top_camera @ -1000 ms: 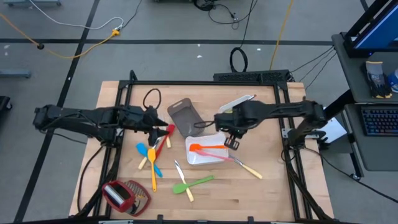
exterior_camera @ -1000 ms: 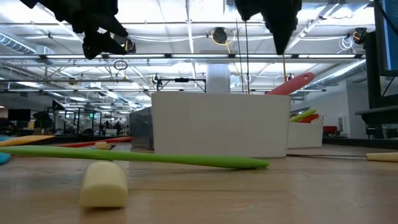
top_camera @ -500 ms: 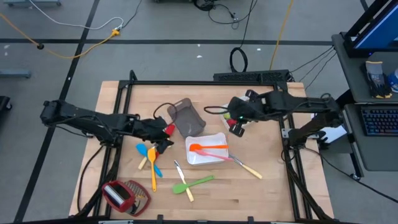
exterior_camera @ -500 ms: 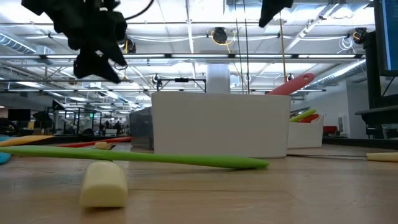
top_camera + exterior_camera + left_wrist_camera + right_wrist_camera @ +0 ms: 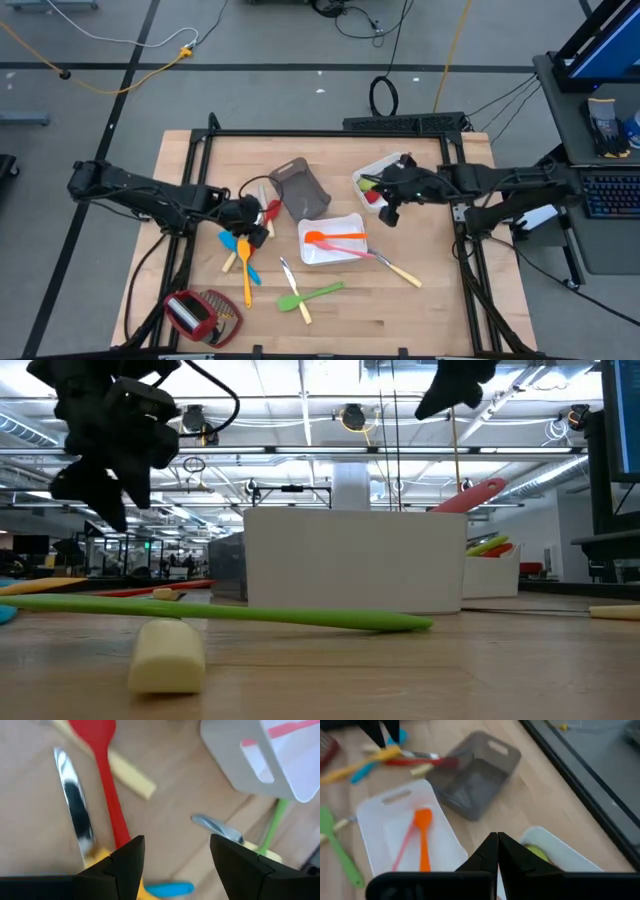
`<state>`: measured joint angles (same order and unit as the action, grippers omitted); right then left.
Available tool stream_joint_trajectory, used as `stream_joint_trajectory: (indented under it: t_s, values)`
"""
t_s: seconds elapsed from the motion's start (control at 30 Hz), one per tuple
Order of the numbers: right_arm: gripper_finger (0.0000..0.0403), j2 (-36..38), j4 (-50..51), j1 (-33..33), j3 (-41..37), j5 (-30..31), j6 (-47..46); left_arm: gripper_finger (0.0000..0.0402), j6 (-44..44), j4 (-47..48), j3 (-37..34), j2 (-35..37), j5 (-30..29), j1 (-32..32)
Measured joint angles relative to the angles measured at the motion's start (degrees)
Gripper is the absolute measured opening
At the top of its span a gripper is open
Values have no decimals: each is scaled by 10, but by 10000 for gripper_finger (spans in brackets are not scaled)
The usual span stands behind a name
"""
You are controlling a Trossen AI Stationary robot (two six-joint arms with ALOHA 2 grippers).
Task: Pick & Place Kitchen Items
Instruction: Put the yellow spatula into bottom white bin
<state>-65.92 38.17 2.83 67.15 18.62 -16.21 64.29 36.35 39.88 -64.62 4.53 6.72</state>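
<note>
Sitting on the counter (image 5: 420,310) are three trays. A white tray (image 5: 333,241) in the middle holds an orange spatula (image 5: 335,237). A pink-handled utensil (image 5: 362,254) rests across its rim beside the orange one, with a pale-handled knife (image 5: 398,270) just next to it on the wood. A grey-brown tray (image 5: 298,187) sits just behind the white one, and nothing shows inside it. A second white tray (image 5: 383,176) near the right arm holds a green thing and a red thing, partly hidden by the arm.

The left claw (image 5: 175,857) hangs just above a bunch of loose utensils, with its fingers spread apart and nothing between them. Under it lie a red spatula (image 5: 104,780), a metal knife (image 5: 75,805), a yellow spoon (image 5: 246,268) and a blue spoon (image 5: 243,256). A green spatula (image 5: 317,293) and another knife (image 5: 295,290) lie nearer the front edge.

The right claw (image 5: 496,851) hangs over the second white tray with its fingers pressed together, holding nothing.

A red-and-silver thing (image 5: 200,313) sits at the front left corner.
</note>
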Motion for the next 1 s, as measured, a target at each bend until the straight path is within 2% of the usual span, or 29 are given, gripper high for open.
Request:
stream_joint_trajectory:
  t_s: [0.17, 0.33, 0.67, 1.0]
  values:
    - [1, 65, -125, 0, -106, -8, 5, 232, 136, 22, 0, 0, 39, 26]
    - [2, 109, -199, -4, -165, -7, 26, 232, 257, 34, 0, 0, 61, 57]
    - [3, 129, -204, -14, -176, -7, 64, 232, 436, 30, 0, -14, 55, 121]
    - [4, 129, -207, -14, -176, -7, 95, 232, 501, -10, 0, -95, 61, 171]
